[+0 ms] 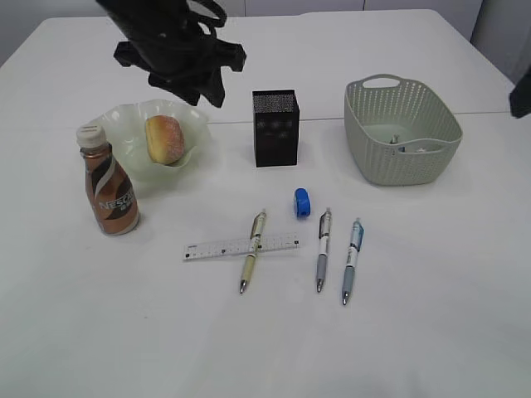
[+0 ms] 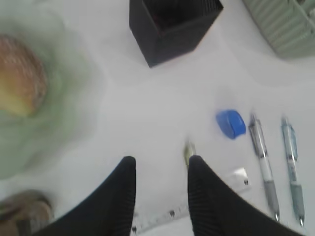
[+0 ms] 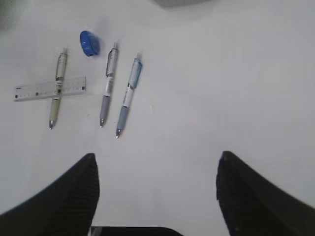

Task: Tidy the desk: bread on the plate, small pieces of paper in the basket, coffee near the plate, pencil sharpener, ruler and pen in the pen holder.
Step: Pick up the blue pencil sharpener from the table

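Golden-brown bread [image 1: 164,138] lies on the plate [image 1: 131,157]; 3 pens on the desk [image 1: 431,332].

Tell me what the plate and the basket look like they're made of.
Plate: probably glass, pale green, translucent and glossy, with a wavy rim. Basket: likely moulded plastic, matte grey-green, with a perforated woven-look wall and a cut-out handle.

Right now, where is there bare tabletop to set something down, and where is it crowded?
Free: the wide front strip of the white desk below the pen tips, and the patch right of the light-blue pen, in front of the grey-green woven-look basket. Crowded: the middle, where the clear ruler crosses the olive pen, beside the blue sharpener and grey pen.
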Available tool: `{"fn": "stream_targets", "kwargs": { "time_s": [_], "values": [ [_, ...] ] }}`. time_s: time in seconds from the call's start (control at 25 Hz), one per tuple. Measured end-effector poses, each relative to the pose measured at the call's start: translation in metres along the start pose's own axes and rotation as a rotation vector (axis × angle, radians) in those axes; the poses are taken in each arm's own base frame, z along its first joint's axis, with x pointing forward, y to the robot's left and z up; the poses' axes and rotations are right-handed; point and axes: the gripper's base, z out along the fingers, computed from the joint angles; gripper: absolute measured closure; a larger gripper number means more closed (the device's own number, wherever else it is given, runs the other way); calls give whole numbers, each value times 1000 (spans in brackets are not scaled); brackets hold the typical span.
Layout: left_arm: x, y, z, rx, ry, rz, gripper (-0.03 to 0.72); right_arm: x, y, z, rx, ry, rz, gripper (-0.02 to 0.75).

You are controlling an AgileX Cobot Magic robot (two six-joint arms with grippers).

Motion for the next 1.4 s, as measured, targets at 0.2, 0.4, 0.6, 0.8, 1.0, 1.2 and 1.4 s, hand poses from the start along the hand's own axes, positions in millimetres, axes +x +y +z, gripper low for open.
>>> {"fn": "stream_targets", "kwargs": {
  "time_s": [0.2,0.4,0.6,0.8,1.0,1.2,1.4],
  "values": [
    [19,1,-2,-13,214,-20,430,-13,6,30,-71,47,31,164],
    [30,3,-6,-37,341,-18,429,-32,10,72,-117,114,56,164],
    [30,3,-8,-42,340,-15,430,-49,31,100,-139,157,-4,164],
    [25,11,-17,-63,314,-64,430,-61,41,114,-170,145,-9,164],
    [12,37,-53,-86,227,-147,430,-65,42,137,-169,159,-66,164],
    [5,55,-104,-99,123,-188,430,-68,59,160,-166,183,-122,164],
    [4,54,-139,-89,53,-180,430,-92,77,180,-126,191,-169,164]
  ]
}}
